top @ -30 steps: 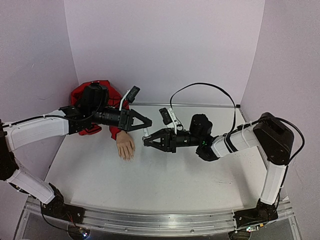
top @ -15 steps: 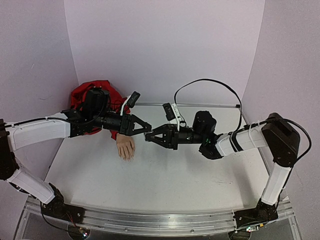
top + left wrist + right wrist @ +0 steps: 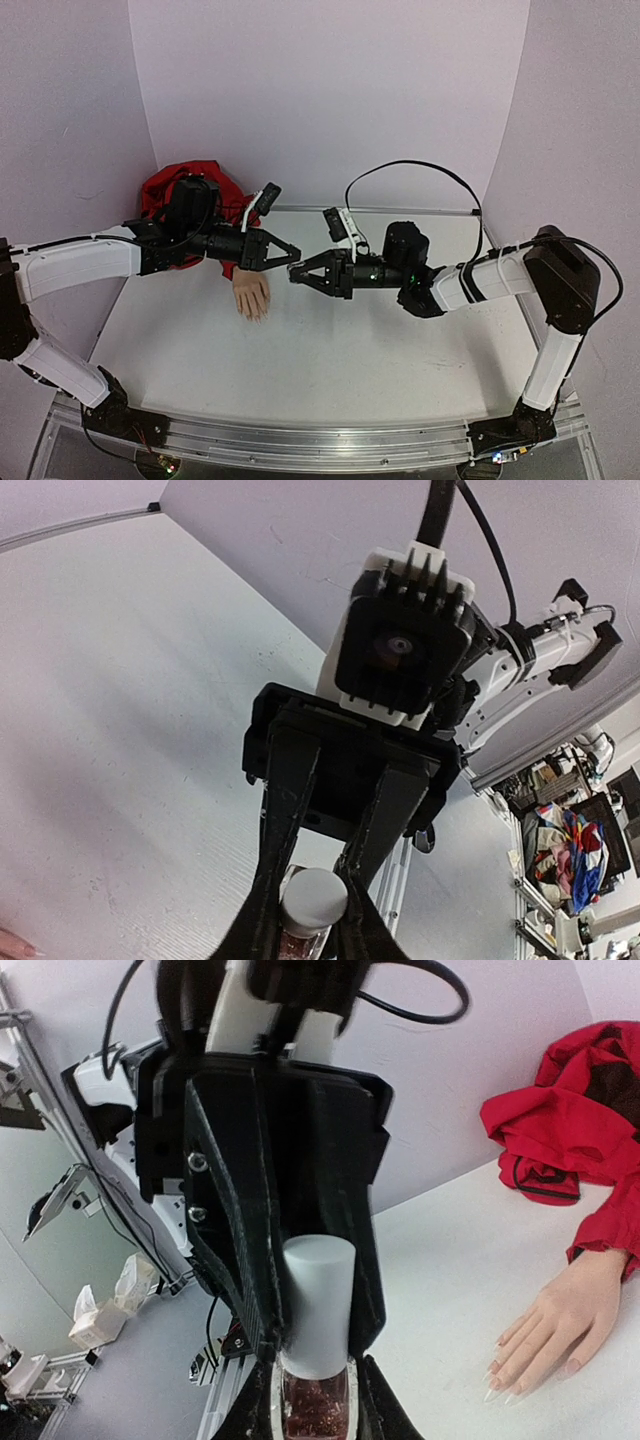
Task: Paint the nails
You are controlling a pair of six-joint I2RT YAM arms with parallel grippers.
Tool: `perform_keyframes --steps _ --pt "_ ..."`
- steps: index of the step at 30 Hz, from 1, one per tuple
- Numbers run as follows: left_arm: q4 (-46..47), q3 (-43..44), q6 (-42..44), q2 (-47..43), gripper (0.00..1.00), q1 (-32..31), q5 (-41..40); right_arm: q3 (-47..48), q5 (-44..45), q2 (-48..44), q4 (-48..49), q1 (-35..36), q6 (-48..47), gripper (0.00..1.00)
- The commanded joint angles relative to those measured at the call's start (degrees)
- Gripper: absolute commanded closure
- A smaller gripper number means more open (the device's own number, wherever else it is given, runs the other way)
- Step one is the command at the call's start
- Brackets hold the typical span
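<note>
Above the table's middle my two grippers meet tip to tip. My right gripper (image 3: 293, 278) (image 3: 315, 1405) is shut on the glass body of the polish bottle (image 3: 316, 1410), which holds dark red glitter polish. My left gripper (image 3: 291, 262) (image 3: 313, 912) is shut on the bottle's white cap (image 3: 314, 892) (image 3: 318, 1290). The flesh-coloured mannequin hand (image 3: 250, 294) (image 3: 565, 1315) lies palm down on the table, left of and below the bottle. Its pale pointed nails (image 3: 497, 1388) point toward the near edge. Its red sleeve (image 3: 172, 185) (image 3: 560, 1110) is bunched in the back left corner.
The white table (image 3: 330, 350) is walled by lilac panels behind and at both sides. A black cable (image 3: 410, 172) loops above the right arm. A metal rail (image 3: 320, 445) runs along the near edge.
The left gripper went from open to shut on the white cap. Both grippers drew closer together over the table; the mannequin hand has not moved.
</note>
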Motion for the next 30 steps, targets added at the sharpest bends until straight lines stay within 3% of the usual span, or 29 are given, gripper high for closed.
perform_keyframes --steps 1,4,6,9,12,15,20,26,30 --pt "1.3 1.7 0.5 -1.4 0.98 -0.8 -4.6 3.0 4.9 -0.4 -1.7 0.3 -5.8 1.0" --pt "1.3 1.2 0.4 -2.1 1.0 -2.3 -13.3 3.1 17.9 -1.4 -9.9 2.5 -12.8 1.0" --pt "1.3 0.7 -1.2 -2.2 1.0 -3.6 -19.5 2.6 36.5 -2.0 -12.8 6.7 -20.4 1.0" --pt "1.1 0.6 -4.0 -1.3 1.0 -5.3 -26.1 2.4 59.3 -0.1 -8.5 10.7 -26.8 1.0" --pt "0.9 0.2 -5.8 -1.0 1.0 -6.5 -30.8 5.2 71.8 2.1 -6.6 12.3 -31.5 1.0" --pt "0.9 -0.1 -7.3 -0.9 1.0 -6.6 -32.4 8.0 76.7 3.8 -5.6 13.7 -36.2 1.0" --pt "0.6 0.9 -7.5 -0.8 0.98 -6.0 -27.6 6.4 73.5 2.5 -4.6 14.0 -39.1 1.0" --pt "1.0 0.1 -4.6 -4.0 0.55 -0.7 -12.2 -0.4 40.0 -8.5 -9.9 9.3 -27.6 1.0" --pt "5.1 -2.0 -3.8 -6.7 0.41 2.2 -2.4 -1.1 21.1 -11.2 -11.6 5.2 -18.8 1.0"
